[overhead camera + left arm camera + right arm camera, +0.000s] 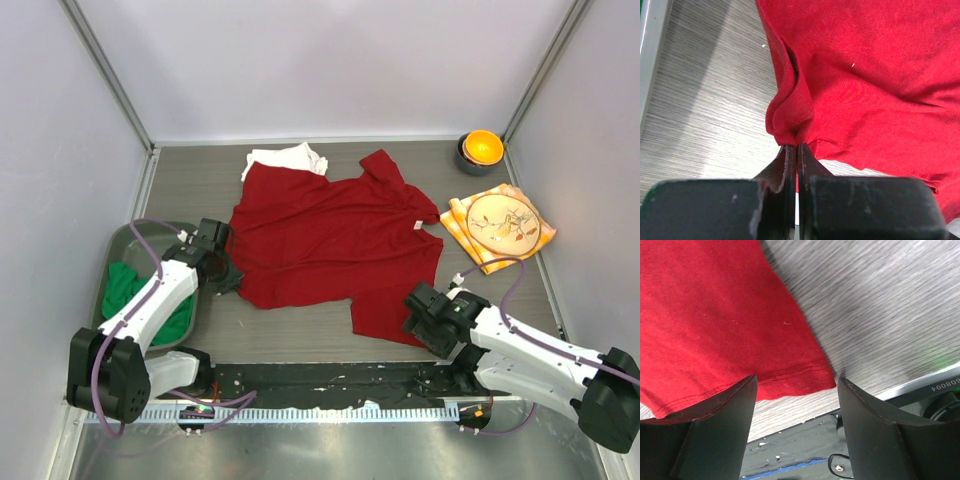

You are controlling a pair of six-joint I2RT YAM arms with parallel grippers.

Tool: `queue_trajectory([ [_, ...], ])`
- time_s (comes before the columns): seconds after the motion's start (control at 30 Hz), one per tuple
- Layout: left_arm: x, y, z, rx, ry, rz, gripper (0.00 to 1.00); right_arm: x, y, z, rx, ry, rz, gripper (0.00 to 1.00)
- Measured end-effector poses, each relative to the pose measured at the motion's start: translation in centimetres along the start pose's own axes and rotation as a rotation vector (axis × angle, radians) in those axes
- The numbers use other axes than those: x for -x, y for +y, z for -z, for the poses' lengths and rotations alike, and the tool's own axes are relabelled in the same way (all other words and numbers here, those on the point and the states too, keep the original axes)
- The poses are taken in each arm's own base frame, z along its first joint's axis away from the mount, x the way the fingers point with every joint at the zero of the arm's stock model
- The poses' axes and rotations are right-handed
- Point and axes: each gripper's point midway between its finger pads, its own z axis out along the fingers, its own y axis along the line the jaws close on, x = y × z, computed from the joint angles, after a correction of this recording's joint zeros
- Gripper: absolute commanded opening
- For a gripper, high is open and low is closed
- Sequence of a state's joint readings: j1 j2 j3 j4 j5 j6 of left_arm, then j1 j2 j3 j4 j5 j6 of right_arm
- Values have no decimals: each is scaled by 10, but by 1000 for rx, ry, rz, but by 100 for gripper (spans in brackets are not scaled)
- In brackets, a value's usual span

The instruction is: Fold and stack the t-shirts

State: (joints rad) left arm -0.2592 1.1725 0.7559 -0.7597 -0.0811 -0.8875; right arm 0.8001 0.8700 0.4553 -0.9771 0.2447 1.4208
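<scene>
The red t-shirt (330, 240) lies spread across the middle of the table, its white neck label (419, 225) at the right. The white t-shirt (290, 157) lies partly under its far left edge. The green t-shirt (125, 287) sits in the grey bin (122, 238) at the left. My left gripper (226, 277) is shut on the red t-shirt's left edge, pinching a bunched fold (790, 117). My right gripper (418, 318) is open and empty at the shirt's near right corner (810, 377), with the hem between the fingers.
An orange patterned cloth with a circle print (498, 225) lies at the right. A dark bowl holding an orange thing (481, 150) stands at the back right. A dark strip (330, 385) runs along the table's near edge.
</scene>
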Motion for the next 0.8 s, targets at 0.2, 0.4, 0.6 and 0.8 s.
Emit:
queue_trajectory([
  [0.2,-1,1,-1,3,7,-7,0,0,1,-4,7,-8,-43,48],
  [0.4,1,1,0,9,2,-8,0,3,3,-6,15,-25,-50,1],
  [0.6,3,2,3,18,-2,-11,0,12,4,-3,11,-70,-29,1],
  [0.8,11,-2,14,8,-27,-27,0,42,37,30,90,-177,22,1],
])
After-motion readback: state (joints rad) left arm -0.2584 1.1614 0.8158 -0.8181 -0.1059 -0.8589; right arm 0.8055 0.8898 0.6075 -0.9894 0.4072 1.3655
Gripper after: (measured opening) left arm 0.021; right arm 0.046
